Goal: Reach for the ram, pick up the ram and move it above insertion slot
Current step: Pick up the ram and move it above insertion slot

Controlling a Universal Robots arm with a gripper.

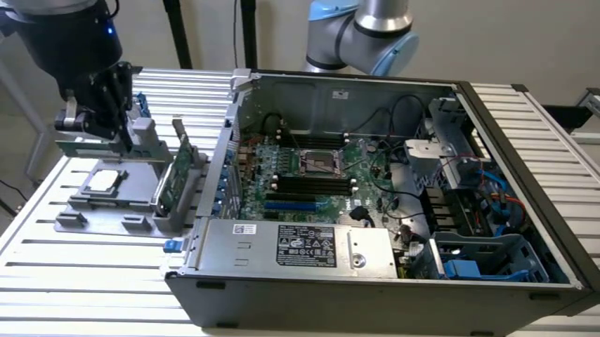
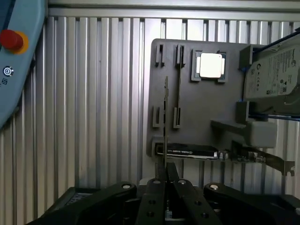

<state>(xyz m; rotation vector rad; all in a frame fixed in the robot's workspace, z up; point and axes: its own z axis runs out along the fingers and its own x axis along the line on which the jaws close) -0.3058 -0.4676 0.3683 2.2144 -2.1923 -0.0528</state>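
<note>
Wrist camera: my gripper closed on the thin stick, above the grey parts holder.

I see the black two-fingered gripper (image 2: 165, 185) pinching the thin green ram stick (image 2: 165, 123), seen edge-on, over the grey plastic fixture tray (image 2: 197, 110) on the ribbed aluminium table (image 2: 93, 103). A square silver processor chip (image 2: 210, 64) sits in its pocket (top face up), a silver hard drive (image 2: 274, 75) beside it, and a dark expansion card (image 2: 187, 151) along the tray's edge.

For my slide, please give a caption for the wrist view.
Gripper holds the ram edge-on over the grey tray with a processor and hard drive.
</note>
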